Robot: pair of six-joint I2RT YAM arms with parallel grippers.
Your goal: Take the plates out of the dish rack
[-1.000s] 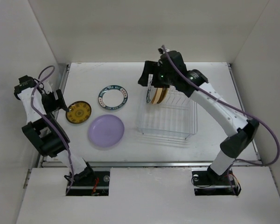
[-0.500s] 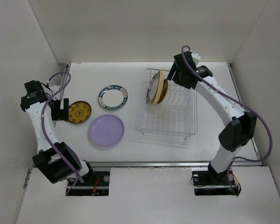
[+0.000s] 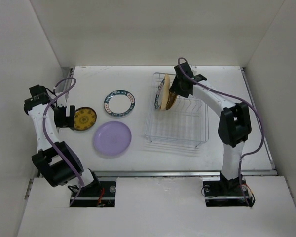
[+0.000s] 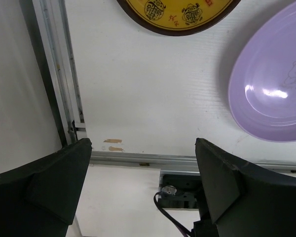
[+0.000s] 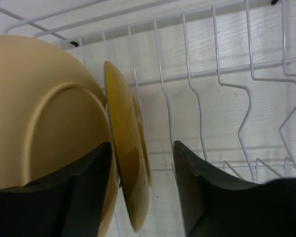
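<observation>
One mustard plate point(image 5: 130, 163) stands on edge in the dish rack point(image 5: 186, 74), straight between the right gripper's point(image 5: 142, 148) parted, not yet clamped fingers, rim toward the wrist, a pale yellow plate point(image 5: 44, 113) just outside one finger.

The lavender plate point(image 4: 271, 94) shines glossy; the ochre plate point(image 5: 130, 163) looks smooth, softly glazed; the dish rack point(image 5: 202, 74) is thin white-coated wire; the table point(image 4: 148, 98) is matt.

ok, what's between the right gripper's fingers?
The mustard plate, upright in the rack; the right gripper straddles it, gap showing on one side. Right wrist view.
</observation>
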